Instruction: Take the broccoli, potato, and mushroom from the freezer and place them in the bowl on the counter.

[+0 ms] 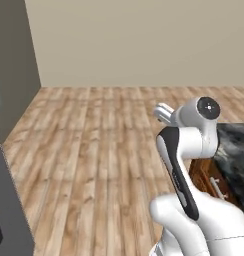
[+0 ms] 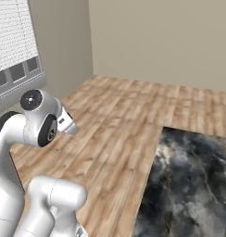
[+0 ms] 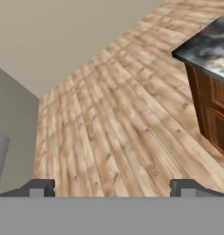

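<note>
We see our gripper [image 3: 112, 188] with jaws wide apart and empty above wood floor [image 3: 114, 128]; at two o'clock, the counter [image 3: 208, 43] corner. A grey slab [image 1: 9, 200] at left is possibly the freezer.

We see a floor [image 3: 118, 119] of light brown wood planks with darker grain streaks spreading out ahead of the tool [image 3: 113, 188], whose two tips are dark grey. To the tool's right, the counter [image 3: 210, 41] has a black-and-grey marbled top over reddish-brown wooden cabinets [image 3: 212, 110]. Beyond the floor the wall [image 3: 63, 32] is plain beige, and at the tool's left a flat grey panel [image 3: 13, 124] stands.
</note>
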Tool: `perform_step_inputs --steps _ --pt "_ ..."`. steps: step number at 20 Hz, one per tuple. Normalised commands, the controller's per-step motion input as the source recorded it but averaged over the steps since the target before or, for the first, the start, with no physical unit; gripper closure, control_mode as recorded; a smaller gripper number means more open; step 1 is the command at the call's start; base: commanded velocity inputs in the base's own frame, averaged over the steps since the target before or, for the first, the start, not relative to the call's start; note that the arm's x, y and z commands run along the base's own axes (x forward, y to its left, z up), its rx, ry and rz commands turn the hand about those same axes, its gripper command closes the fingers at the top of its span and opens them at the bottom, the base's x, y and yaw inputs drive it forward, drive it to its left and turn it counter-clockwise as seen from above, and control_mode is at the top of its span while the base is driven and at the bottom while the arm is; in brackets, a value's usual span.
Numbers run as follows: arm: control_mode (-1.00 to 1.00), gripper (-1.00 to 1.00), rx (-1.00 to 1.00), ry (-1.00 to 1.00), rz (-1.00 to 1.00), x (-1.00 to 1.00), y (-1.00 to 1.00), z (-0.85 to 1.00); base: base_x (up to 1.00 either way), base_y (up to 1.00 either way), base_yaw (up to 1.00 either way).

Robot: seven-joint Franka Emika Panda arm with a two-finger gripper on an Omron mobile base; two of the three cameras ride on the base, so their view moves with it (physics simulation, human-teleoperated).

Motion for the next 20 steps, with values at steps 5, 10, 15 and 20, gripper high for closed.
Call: perform_step_inputs --steps 5,10,15,20 --pt "1.0 -1.0 0.0 0.0 0.0 0.0 0.0 0.0 0.95 0.0 0.6" --pt "1.0 -1.0 0.0 0.0 0.0 0.0 0.0 0.0 0.42 0.0 0.89" --pt "1.0 -1.0 0.0 0.0 0.0 0.0 0.0 0.0 0.04 0.0 0.95" --pt "1.0 -1.0 0.0 0.0 0.0 0.0 0.0 0.0 0.0 -0.18 0.86"
